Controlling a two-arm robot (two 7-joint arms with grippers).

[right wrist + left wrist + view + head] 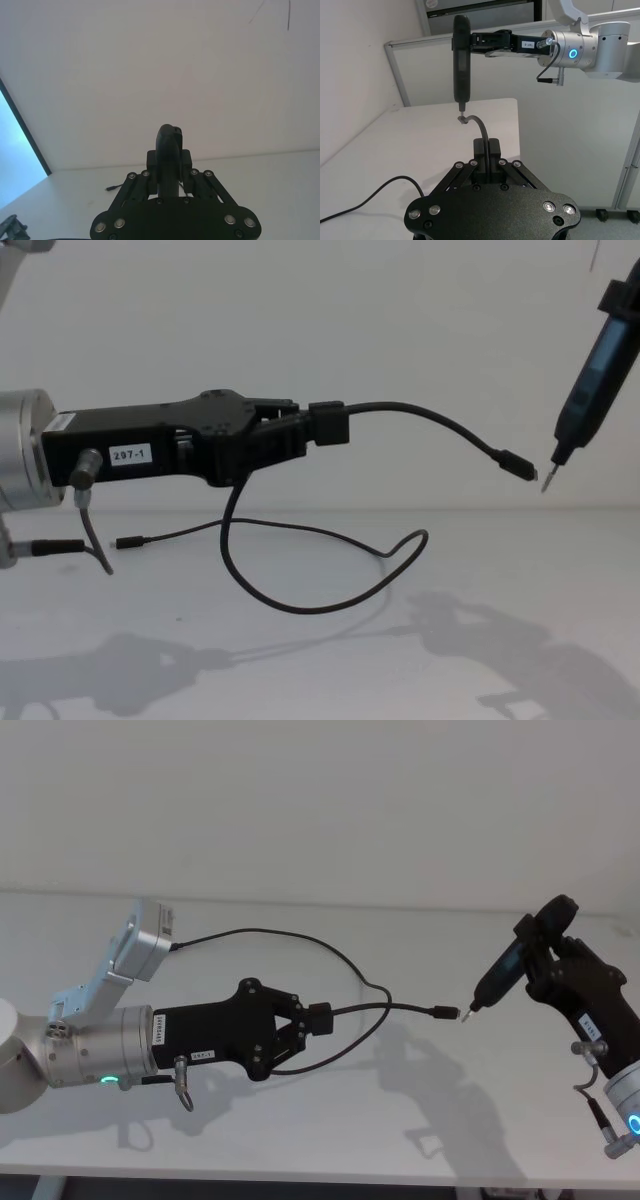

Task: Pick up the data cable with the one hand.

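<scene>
One gripper is doing the work: my left gripper (325, 425), nearest me on the left, is clamped on the data cable (420, 418) a little way behind its free plug (518, 466). In the chest view the gripper is raised well above the white table (520, 660), and the rest of the cable hangs below it in a slack loop whose far end lies on the tabletop. That sag makes me judge it light and limp, with only the short stretch past the fingers stiff enough to hold a shape. I would keep the hold where it is, close to the plug, since a grip farther back would let the tip droop and swing.

Past the jaws, the held stretch runs roughly level towards the robot's right, then curves down, so the plug points right and slightly downward.

Farther out on the right, my right gripper (553, 960) is closed around a dark pen-shaped tool (590, 375), whose metal tip (546, 483) sits just beside the plug; touching or not, I cannot tell.
</scene>
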